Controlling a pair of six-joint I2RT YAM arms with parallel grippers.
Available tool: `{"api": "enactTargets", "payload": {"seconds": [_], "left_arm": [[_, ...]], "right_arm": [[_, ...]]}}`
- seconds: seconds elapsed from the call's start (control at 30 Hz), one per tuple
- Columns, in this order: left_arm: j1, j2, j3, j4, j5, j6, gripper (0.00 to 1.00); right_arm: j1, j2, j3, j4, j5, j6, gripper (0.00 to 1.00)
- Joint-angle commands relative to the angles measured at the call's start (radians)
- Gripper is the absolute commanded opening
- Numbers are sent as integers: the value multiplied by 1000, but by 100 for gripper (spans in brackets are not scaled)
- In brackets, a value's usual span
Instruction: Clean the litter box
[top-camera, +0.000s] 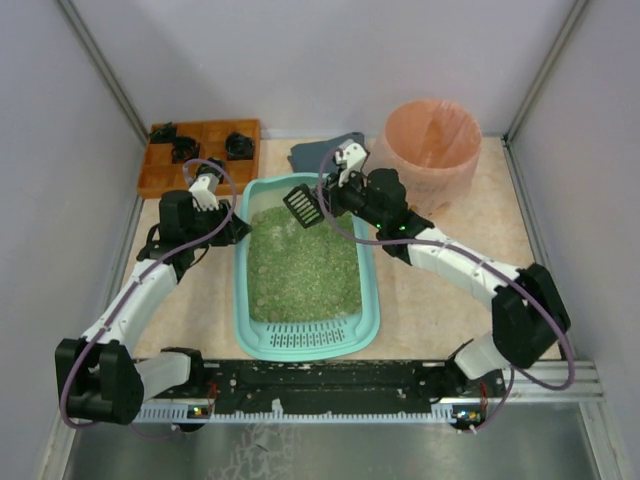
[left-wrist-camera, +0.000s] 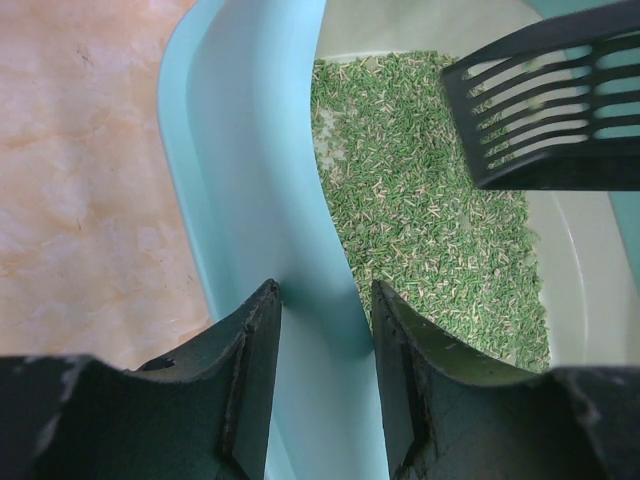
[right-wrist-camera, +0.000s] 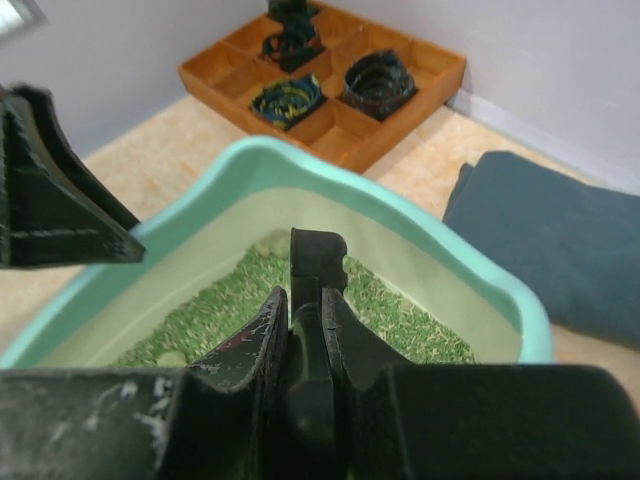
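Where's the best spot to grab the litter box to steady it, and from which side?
Take the litter box by its left long wall, from above. That wall is thin and upright, so a gripper can straddle it, one finger inside and one outside, as the left gripper does now.

Robot lab test cell: plain grey partition walls (top-camera: 300, 60), metal frame posts (top-camera: 103, 70), arm mounting rail (top-camera: 330, 378).
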Motion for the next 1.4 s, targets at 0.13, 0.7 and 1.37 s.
{"api": "enactTargets", "payload": {"seconds": [0.13, 0.7, 1.37], "left_arm": [[-5, -54, -2, 27, 32, -25, 54], [4, -246, -66, 63, -216, -77, 57], [53, -220, -27, -81, -564, -140, 70]], "right_arm": [[77, 201, 70, 160, 73, -207, 0], [135, 464, 163, 426, 119, -365, 0], [219, 588, 298, 258, -27, -598, 0]]}}
